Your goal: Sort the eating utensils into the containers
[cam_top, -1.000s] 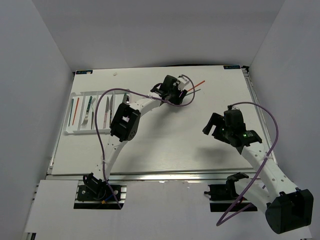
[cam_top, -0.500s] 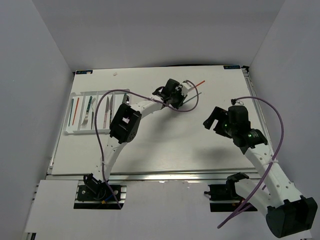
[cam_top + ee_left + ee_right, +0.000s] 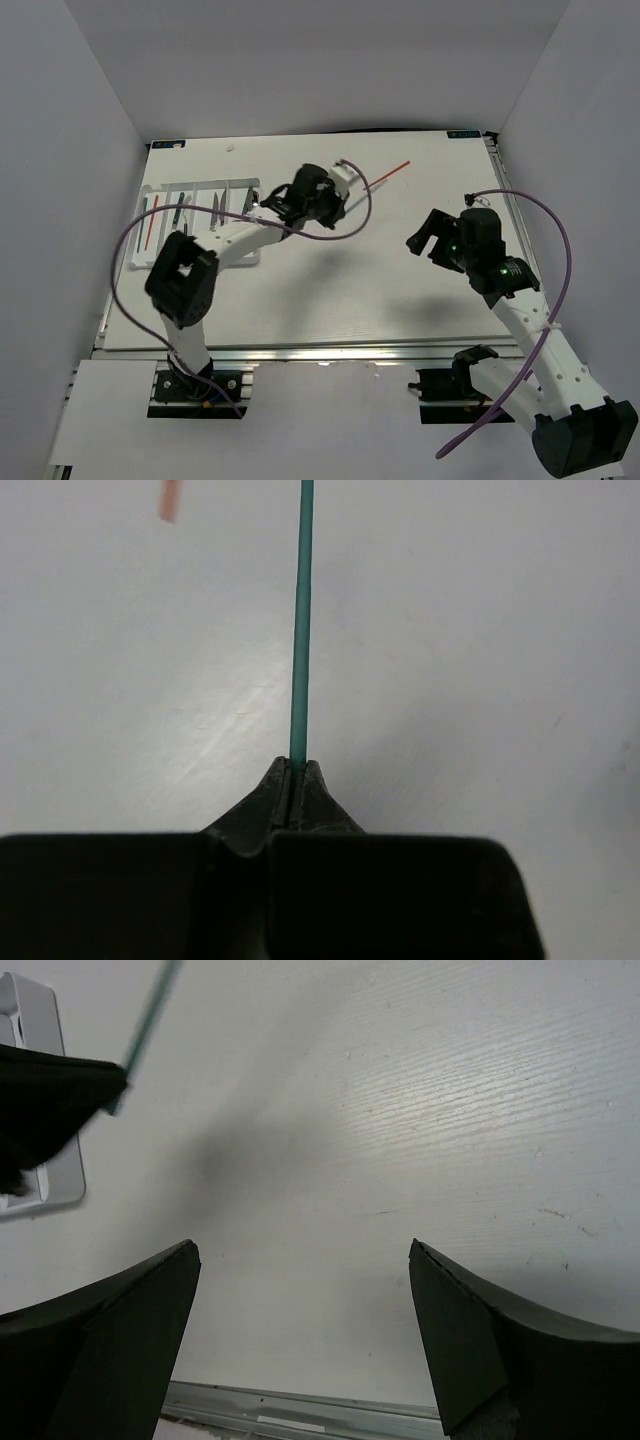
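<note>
Left claw (image 3: 297, 772) clamped on teal chopstick (image 3: 302, 620) over the table (image 3: 450, 1110); right claw (image 3: 302, 1260) gaping wide, empty.

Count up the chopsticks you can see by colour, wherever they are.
Red chopsticks: 2, one on the table, one in the tray.
Teal chopsticks: 2, one held in the left gripper, one in the tray.
Total: 4.
</note>
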You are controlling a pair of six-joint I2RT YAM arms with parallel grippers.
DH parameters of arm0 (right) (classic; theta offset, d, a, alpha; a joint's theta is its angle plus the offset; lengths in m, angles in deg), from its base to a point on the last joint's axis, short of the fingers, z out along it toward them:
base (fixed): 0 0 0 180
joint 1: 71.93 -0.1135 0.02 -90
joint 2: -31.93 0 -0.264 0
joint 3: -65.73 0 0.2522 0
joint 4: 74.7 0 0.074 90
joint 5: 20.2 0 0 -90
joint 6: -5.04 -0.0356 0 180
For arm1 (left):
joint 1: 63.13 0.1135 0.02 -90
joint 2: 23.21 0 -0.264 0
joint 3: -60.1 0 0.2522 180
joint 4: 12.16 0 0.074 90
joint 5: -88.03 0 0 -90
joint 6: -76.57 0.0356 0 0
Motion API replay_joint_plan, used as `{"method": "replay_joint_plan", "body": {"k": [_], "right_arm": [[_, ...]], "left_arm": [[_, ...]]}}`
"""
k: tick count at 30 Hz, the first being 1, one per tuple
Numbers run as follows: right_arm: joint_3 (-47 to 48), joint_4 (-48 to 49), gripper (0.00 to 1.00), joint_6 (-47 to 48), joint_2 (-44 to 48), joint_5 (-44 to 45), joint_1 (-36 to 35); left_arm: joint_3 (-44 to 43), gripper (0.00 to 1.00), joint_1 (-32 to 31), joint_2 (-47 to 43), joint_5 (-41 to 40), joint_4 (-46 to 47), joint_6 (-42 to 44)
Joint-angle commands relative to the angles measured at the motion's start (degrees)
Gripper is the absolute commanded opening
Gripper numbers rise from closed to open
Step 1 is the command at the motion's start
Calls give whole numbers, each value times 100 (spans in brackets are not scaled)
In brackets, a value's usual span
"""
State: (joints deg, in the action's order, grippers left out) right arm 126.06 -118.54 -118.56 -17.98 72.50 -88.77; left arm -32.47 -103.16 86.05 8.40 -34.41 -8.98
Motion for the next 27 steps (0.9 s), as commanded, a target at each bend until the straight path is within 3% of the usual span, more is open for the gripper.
{"method": "replay_joint_plan", "body": {"k": [1, 3, 5, 9, 11, 12, 13, 16, 24, 27], "right_arm": [[292, 47, 89, 82, 104, -129, 23], [292, 55, 89, 91, 96, -199, 32], [300, 64, 89, 108, 87, -217, 32], [204, 143, 89, 170, 139, -269, 23], [99, 178, 89, 205, 166, -410, 32], [55, 257, 89, 223, 175, -437, 23], [11, 292, 89, 275, 166, -454, 23], [-104, 328, 89, 328, 104, -577, 23], [-280, 636, 89, 311, 34, -1193, 14], [-288, 662, 89, 319, 25, -1263, 14]], "left_arm": [[242, 0, 627, -1159, -491, 349, -304], [356, 0, 1161, -1423, -693, -53, -278], [462, 0, 1549, -1827, -1412, -301, -173], [1014, 0, 2821, -2373, -2353, -776, 764], [1418, 0, 3175, -2749, -2671, -559, 1144], [1742, 0, 3368, -2951, -2794, 156, 1451], [2416, 0, 3422, -3136, -2899, 520, 1593], [3211, 0, 3660, -3420, -3215, 1455, 2156], [3495, 0, 4371, -2875, -4007, 1720, 2359], [3661, 0, 4512, -2839, -3903, 1789, 2656]]}}
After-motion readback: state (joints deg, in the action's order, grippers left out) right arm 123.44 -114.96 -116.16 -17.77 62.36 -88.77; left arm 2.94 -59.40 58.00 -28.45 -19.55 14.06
